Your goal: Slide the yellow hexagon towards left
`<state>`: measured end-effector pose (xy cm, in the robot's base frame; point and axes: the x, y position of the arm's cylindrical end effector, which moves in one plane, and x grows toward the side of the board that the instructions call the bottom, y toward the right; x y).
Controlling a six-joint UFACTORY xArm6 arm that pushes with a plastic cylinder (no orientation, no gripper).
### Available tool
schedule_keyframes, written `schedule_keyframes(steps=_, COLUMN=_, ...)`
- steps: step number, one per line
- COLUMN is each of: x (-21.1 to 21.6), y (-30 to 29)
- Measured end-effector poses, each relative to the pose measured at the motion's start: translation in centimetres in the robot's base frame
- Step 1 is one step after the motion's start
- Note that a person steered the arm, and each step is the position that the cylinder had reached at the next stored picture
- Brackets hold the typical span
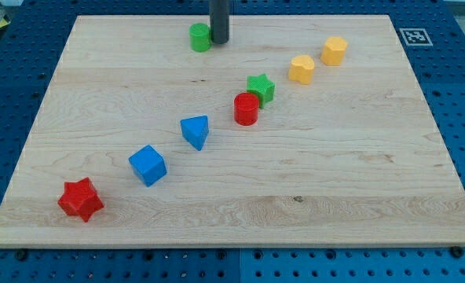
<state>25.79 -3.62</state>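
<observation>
My tip [219, 42] sits near the view's top edge of the counter [358, 181], touching or all but touching the right side of the green cylinder [200, 37]; the rod rises straight out of the top of the view. There are no fingers on this arm, only the bare rod, so nothing is held and nothing can open or close. The yellow hexagon [302, 69] lies well apart from my tip, down and to the view's right, and a second yellow block [335, 50], a heart, sits just beside it, to the lower left; the two are close but apart. Going down toward the view's left from the yellow hexagon, a green star [261, 88] and a red cylinder [247, 108] stand pressed together, the red one lower and to the left. Further along the same diagonal come a blue triangular block [195, 131], then a blue cube [148, 165], and last a red star [81, 200] near the lower left corner of the counter.
</observation>
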Motion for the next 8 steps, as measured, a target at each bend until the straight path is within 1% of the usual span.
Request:
schedule_keyframes(steps=1, x=0.0, y=-2.9)
schedule_keyframes(steps=2, x=-0.3, y=-1.5)
schedule_keyframes(steps=3, x=-4.0, y=4.8)
schedule_keyframes(steps=4, x=-5.1, y=13.9)
schedule_keyframes(steps=5, x=-2.7, y=24.7)
schedule_keyframes(steps=6, x=4.0, y=30.2)
schedule_keyframes(steps=7, x=5.3, y=30.1)
schedule_keyframes(steps=8, x=5.3, y=27.4)
